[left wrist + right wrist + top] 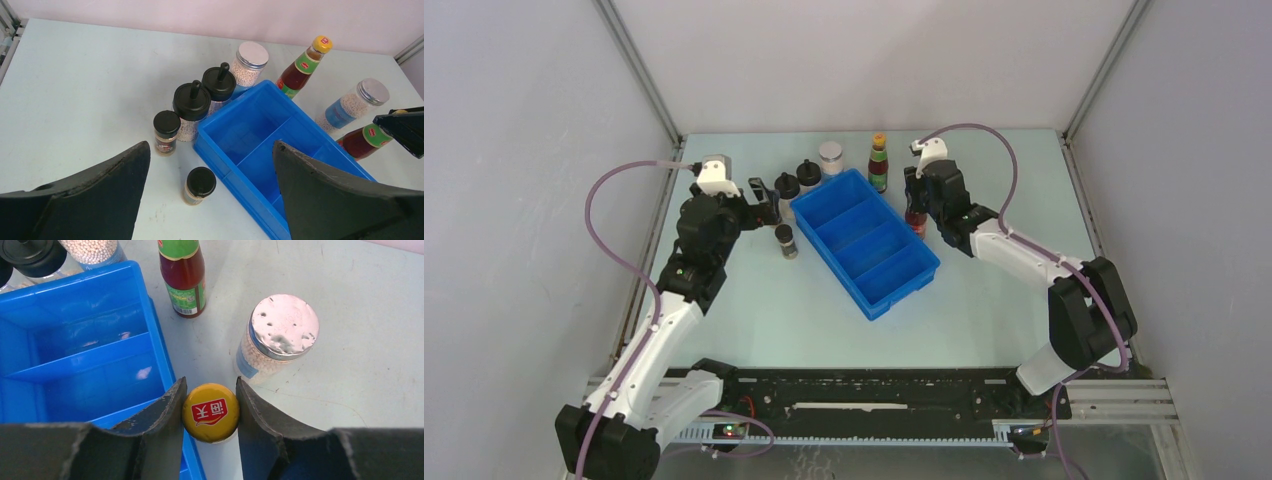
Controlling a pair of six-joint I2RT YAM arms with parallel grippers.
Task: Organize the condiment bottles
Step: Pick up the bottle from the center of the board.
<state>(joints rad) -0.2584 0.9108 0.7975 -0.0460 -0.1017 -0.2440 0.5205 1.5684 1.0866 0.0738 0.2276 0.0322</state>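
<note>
My right gripper (210,390) is shut on the yellow cap of a tall dark-red bottle (210,412) standing just off the blue tray's right side (914,218). A pale silver-capped jar (280,335) stands close beside it, with a second dark-red bottle (879,163) farther back. My left gripper (211,145) hangs open and empty above the tray's left edge (772,203). A short black-lidded spice jar (200,185) sits below and between its fingers. Another short jar (166,132), two black-topped jars (191,102) (219,82) and a pale jar (249,60) line the tray's far-left side.
The blue divided tray (894,290) lies diagonally mid-table, and the compartments I can see hold nothing (250,125). Grey enclosure walls close in the back and both sides. Bare table lies in front of the tray toward the arm bases.
</note>
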